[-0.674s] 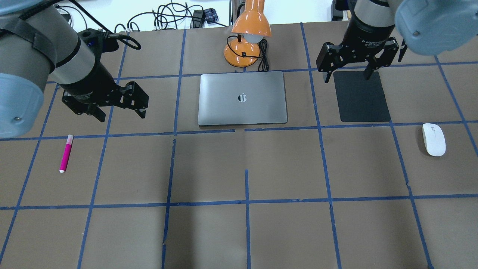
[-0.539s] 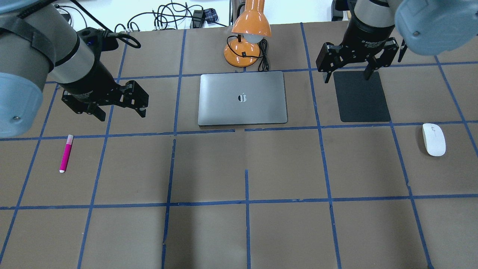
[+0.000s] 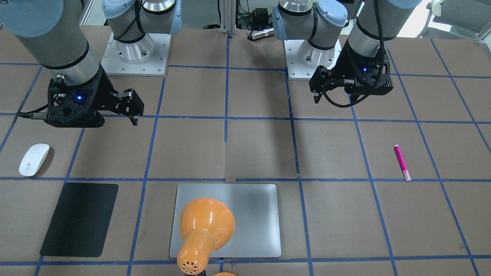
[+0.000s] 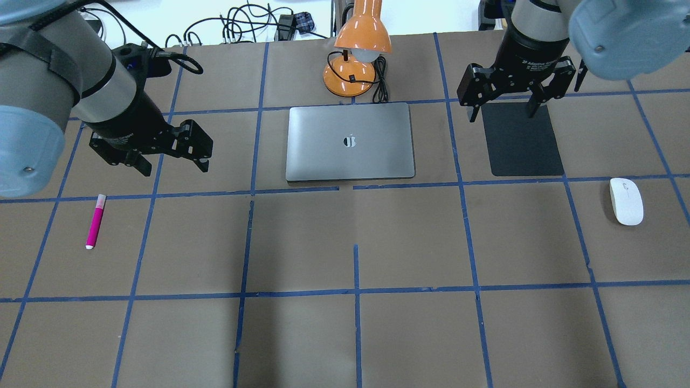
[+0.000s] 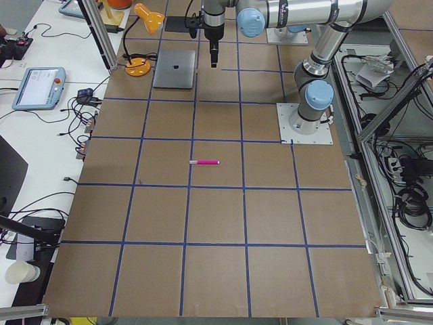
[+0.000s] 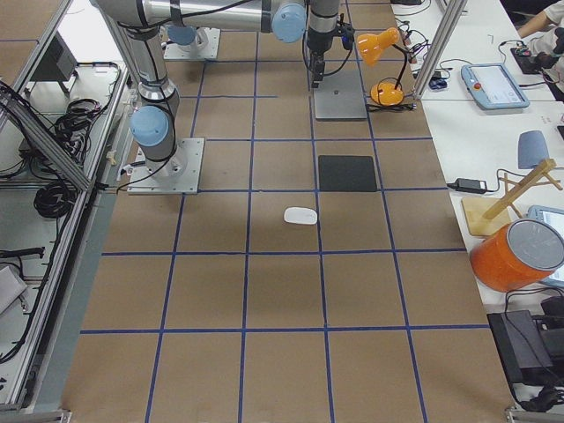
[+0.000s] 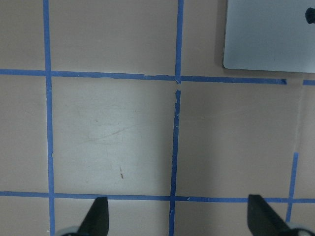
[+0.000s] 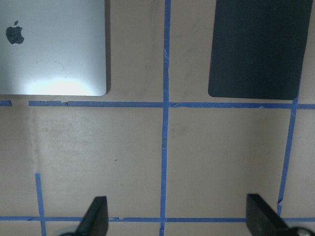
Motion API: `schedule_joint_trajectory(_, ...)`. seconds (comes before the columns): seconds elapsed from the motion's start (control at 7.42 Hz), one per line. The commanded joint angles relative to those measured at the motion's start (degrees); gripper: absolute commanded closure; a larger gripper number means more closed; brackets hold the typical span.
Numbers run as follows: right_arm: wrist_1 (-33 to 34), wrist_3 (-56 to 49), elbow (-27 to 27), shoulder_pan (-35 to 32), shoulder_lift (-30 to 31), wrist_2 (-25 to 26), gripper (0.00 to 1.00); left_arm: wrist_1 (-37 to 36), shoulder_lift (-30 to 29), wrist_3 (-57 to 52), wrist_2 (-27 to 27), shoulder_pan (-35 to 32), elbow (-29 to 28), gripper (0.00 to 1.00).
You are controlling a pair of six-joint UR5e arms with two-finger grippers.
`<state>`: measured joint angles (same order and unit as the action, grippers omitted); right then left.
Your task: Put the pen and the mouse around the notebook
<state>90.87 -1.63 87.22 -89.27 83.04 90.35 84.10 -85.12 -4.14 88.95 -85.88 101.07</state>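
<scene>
Both grippers are up off the table and carrying nothing. The left gripper has its jaws spread wide; in the left wrist view its fingers sit at the bottom corners with only taped table between them. The right gripper is spread just as wide, hanging over bare table on the robot's side of the black mat. The pen lies flat on my left side, well apart from the notebook. Its long axis runs nearly straight away from the robot with a slight tilt, the pale pink end pointing away from the base. The mouse lies far out on the right, just off the mat's robot-side right corner and not touching it. Its long axis also runs roughly toward and away from the base. The notebook lies square to the blue tape grid, long edges running left to right. The orange lamp stands just beyond its far edge, and in the front-facing view the lamp head overlaps that end of the lid. Brown table shows along the notebook's left edge and its robot-side edge. On its right edge there is a narrower strip of table before the mat.
</scene>
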Motion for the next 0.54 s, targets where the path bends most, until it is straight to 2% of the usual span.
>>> schedule_joint_trajectory(0.0, -5.32, -2.57, 0.75, 5.65, -0.33, 0.78, 0.00, -0.96, -0.66, -2.72, 0.17, 2.98, 0.27, 0.00)
schedule_joint_trajectory(0.13, -3.61, -12.25, 4.58, 11.86, 0.01, 0.09, 0.00, -1.31, -0.92, -3.24, 0.43, 7.00, 0.79, 0.00)
schedule_joint_trajectory(0.27, 2.50, -17.31, 9.23, 17.23, -0.33, 0.35, 0.00, -1.83, -1.71, -6.55, 0.00, 12.53, 1.84, 0.00)
schedule_joint_trajectory(0.4, 13.09, -23.19, 15.37, 21.72, -0.68, 1.13, 0.00, -3.14, -3.46, -14.24, 0.52, 17.02, 2.90, 0.00)
